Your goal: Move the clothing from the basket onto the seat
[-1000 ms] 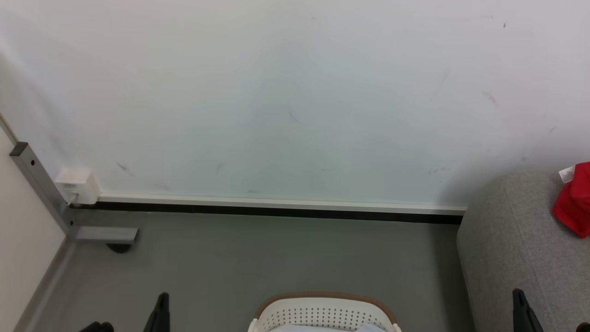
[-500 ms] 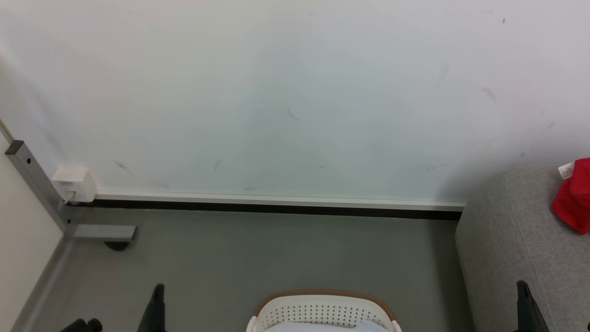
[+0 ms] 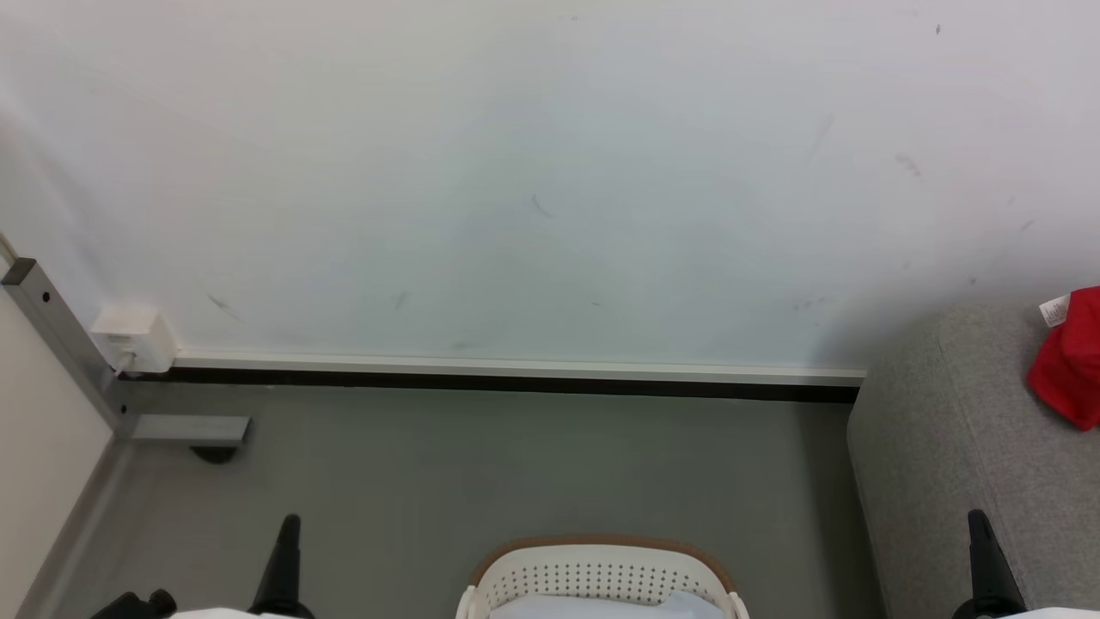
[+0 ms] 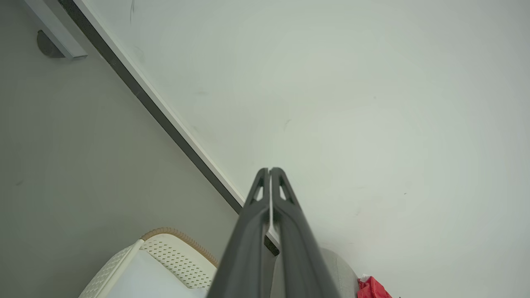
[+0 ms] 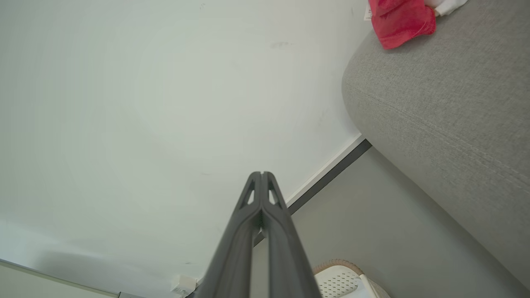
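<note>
The clothing [image 3: 1070, 370] is lying bunched on the seat [image 3: 945, 464], close to the wall [image 3: 516, 172] and at the right edge of the head view, which is cutting part of it off. Its small white label [image 3: 1054, 311] is sitting at the end nearest the wall, and the visible red part is running from there towards the robot; its full long axis cannot be told. The seat's coarse grey top is curving down to a plain grey floor [image 3: 516, 464]. A white skirting strip [image 3: 516, 370] over a dark band is running along the foot of the pale, lightly scuffed wall. The basket [image 3: 601, 576] is standing on the floor left of the seat, well apart from the clothing, holding a white cloth [image 3: 593, 607]. A grey metal leg [image 3: 51, 340] and a white box [image 3: 133, 337] are occupying the left corner. The left gripper [image 3: 290, 521] and right gripper [image 3: 975, 516] are pointing nearly level towards the wall, fingers pressing together, holding nothing.
</note>
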Controlling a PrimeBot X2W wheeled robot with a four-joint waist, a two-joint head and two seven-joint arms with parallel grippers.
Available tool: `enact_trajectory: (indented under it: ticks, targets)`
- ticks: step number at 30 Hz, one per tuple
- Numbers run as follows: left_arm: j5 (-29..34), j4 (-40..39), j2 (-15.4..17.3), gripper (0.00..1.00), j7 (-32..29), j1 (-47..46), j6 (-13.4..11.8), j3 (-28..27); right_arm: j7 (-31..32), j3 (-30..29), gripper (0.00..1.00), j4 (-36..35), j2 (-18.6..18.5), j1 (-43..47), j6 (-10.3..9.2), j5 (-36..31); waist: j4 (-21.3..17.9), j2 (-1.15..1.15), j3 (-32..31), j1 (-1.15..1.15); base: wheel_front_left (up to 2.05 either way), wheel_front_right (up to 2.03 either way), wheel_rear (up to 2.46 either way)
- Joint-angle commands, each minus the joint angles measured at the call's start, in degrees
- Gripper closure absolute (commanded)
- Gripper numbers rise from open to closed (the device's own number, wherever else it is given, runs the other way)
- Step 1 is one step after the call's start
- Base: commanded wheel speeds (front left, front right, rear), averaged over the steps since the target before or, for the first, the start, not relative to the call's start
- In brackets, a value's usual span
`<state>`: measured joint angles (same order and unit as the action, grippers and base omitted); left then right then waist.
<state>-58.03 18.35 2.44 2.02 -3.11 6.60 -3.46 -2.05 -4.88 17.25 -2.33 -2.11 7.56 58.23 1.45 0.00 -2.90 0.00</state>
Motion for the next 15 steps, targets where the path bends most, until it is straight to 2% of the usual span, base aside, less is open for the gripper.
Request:
enact_trajectory:
  ticks: [1, 15]
  targets:
    - [-1.76, -0.87, 0.42, 1.00, -0.38, -1.33, 0.32, -0.37, 0.38, -0.27, 1.00, -0.86, -0.62, -1.30, -0.06, 1.95, -0.03, 0.00, 0.07, 0.00, 0.00, 0.00, 0.00]
    - [-10.47, -1.83, 0.48, 1.00, -2.62, -1.95, 0.51, -1.12, 2.58, -0.64, 1.00, -1.56, -0.67, -2.14, -0.08, 10.34, -0.33, 0.00, 0.70, 0.00, 0.00, 0.00, 0.00]
